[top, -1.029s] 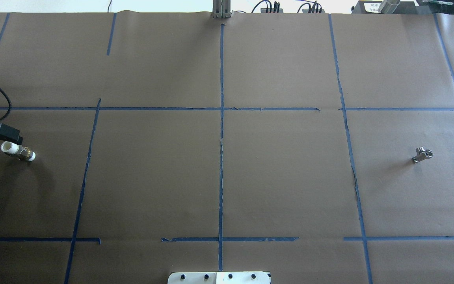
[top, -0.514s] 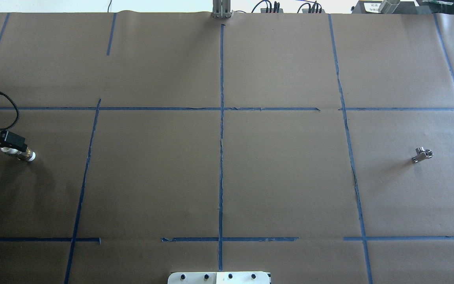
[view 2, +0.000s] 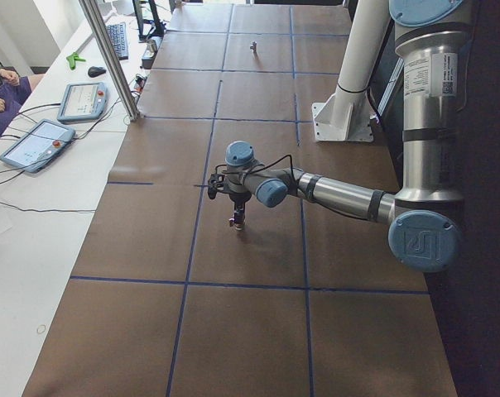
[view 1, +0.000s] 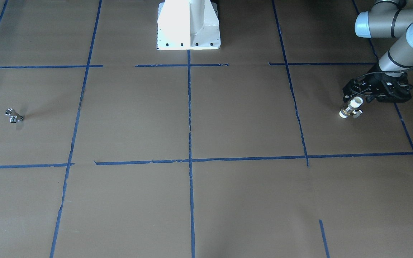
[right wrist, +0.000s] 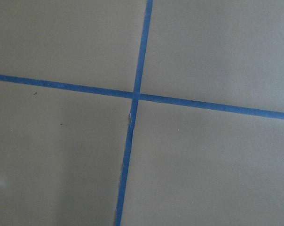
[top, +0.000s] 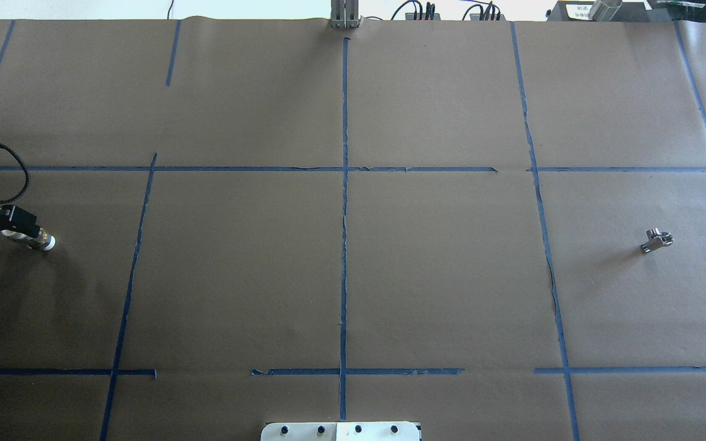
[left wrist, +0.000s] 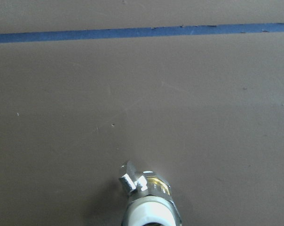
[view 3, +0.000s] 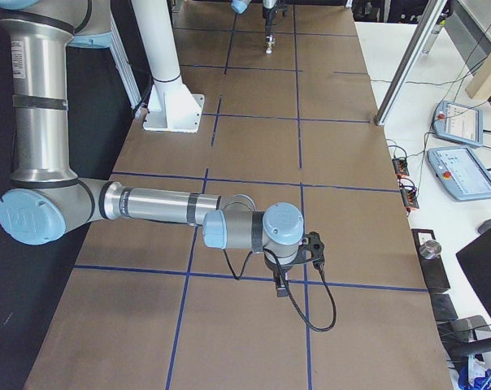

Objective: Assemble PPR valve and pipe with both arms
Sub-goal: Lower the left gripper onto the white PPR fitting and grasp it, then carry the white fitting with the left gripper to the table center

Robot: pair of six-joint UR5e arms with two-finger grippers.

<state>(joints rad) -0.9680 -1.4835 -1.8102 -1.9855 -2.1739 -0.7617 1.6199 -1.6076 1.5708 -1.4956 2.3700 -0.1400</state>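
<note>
The PPR valve (top: 40,241) lies on the brown paper at the far left, with white ends and a brass middle. It also shows in the front view (view 1: 351,109), the left side view (view 2: 237,220) and at the bottom of the left wrist view (left wrist: 149,203). My left gripper (top: 17,225) is low over its near white end, and the jaws look open on either side of it (view 1: 357,97). The small silver pipe (top: 656,239) lies alone at the right (view 1: 14,115). My right gripper (view 3: 280,284) shows only in the right side view, and I cannot tell its state.
Blue tape lines divide the brown paper into squares. The white robot base (view 1: 188,25) stands at the middle of the near edge. Tablets and cables (view 2: 60,124) lie beyond the table's far side.
My left gripper has moved in and down over the valve, and now covers its near white end. The valve and the pipe have not moved.
</note>
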